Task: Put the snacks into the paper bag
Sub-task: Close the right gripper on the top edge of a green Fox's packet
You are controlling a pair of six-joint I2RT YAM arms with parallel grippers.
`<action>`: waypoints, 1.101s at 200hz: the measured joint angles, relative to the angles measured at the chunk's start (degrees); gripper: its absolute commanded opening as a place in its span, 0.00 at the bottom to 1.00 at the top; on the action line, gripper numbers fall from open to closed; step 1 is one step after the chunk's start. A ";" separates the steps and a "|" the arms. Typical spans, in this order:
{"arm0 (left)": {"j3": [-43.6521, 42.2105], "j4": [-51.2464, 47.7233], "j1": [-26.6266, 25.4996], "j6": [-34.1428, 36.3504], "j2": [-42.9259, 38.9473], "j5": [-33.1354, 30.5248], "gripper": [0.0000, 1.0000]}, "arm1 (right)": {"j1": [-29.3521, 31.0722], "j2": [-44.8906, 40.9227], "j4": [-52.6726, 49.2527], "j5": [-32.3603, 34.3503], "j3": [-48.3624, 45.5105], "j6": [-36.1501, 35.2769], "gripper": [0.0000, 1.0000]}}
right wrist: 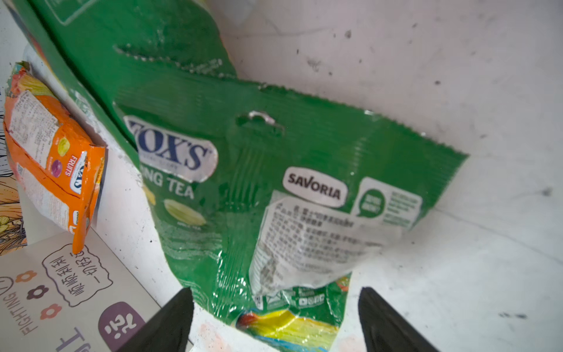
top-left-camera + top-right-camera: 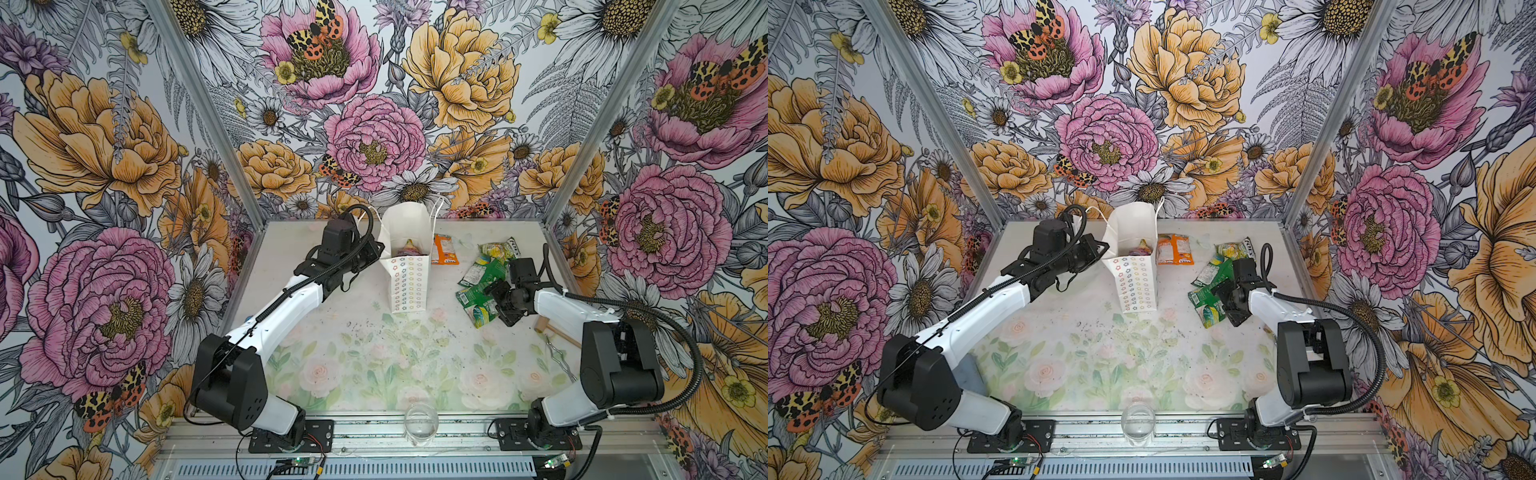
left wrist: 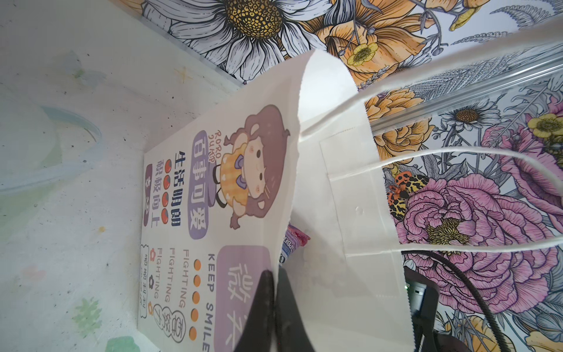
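While the left pincer (image 3: 275,271) is pinching shut on the left rim of the paper bag (image 2: 409,286), which is standing upright at the far middle of the worktop (image 2: 374,365), a purple packet (image 3: 295,240) is already lying inside. An orange packet (image 2: 444,249) is lying just right of the bag. The right pincer (image 1: 275,289) is hovering spread wide over green packets (image 2: 484,274) farther right; roughly five are waiting outside.

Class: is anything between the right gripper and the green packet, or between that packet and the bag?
Nothing blocks the open right gripper from the green packet. The orange packet lies between that and the bag, below its open mouth.
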 measured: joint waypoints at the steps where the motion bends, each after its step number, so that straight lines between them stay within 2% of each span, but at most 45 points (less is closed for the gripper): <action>1: 0.00 0.00 0.00 0.00 0.00 0.00 0.05 | 0.00 0.04 0.02 -0.02 0.04 -0.04 0.87; 60: 0.00 0.44 0.33 -0.44 0.48 -0.02 0.05 | -0.15 4.57 0.42 -0.11 2.14 -0.50 0.87; 125: -0.02 0.44 0.35 -0.63 0.48 -0.02 0.05 | -0.42 7.32 2.12 -0.72 3.65 -0.52 0.82; 175: -0.31 0.87 0.35 -0.63 0.48 -0.04 0.05 | -0.42 7.82 3.48 -0.72 3.52 -0.55 0.71; 220: -0.33 1.07 0.35 -0.63 0.48 -0.04 0.05 | -0.42 7.82 4.57 -1.03 2.69 -1.44 0.55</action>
